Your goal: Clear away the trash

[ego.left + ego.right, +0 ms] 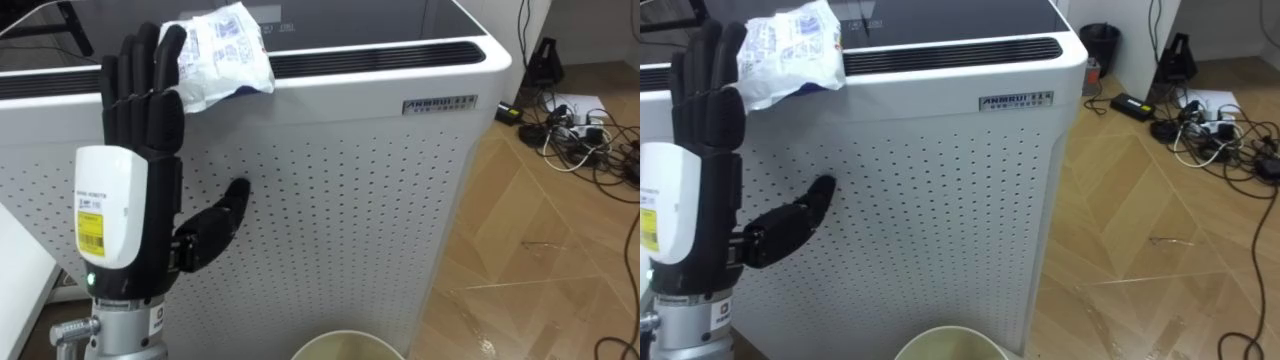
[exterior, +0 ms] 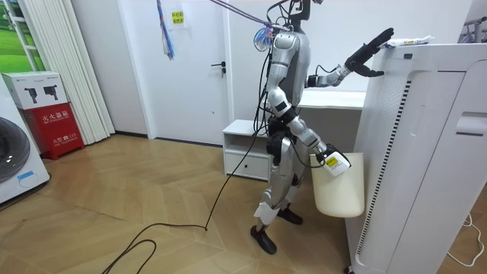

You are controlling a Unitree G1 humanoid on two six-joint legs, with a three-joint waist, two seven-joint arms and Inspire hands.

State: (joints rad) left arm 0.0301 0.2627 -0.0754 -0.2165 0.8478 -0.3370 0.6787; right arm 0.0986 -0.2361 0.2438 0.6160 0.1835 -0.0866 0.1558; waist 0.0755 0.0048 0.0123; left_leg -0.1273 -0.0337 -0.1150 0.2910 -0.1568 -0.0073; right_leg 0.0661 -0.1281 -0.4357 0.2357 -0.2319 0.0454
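Observation:
A crumpled white wrapper with blue print [image 1: 225, 50] [image 1: 790, 50] lies on the top left edge of a tall white perforated air purifier [image 1: 350, 180]. My left hand [image 1: 145, 110] [image 1: 705, 110] is raised in front of the purifier with its back to the camera. It is open, fingers straight up, fingertips at the wrapper's left side. In the room view I stand close to the purifier, left hand [image 2: 369, 47] reaching up to the wrapper [image 2: 411, 40]. My right hand [image 2: 329, 160] hangs low and holds a cream bin [image 2: 338, 190] off the floor. The bin's rim [image 1: 345, 342] shows below.
Tangled cables and a power adaptor [image 1: 580, 130] lie on the wooden floor to the right of the purifier. A small black bin [image 1: 1100, 45] stands behind it. A low white cabinet [image 2: 247, 148] is behind me, a red box [image 2: 57, 129] by the far wall.

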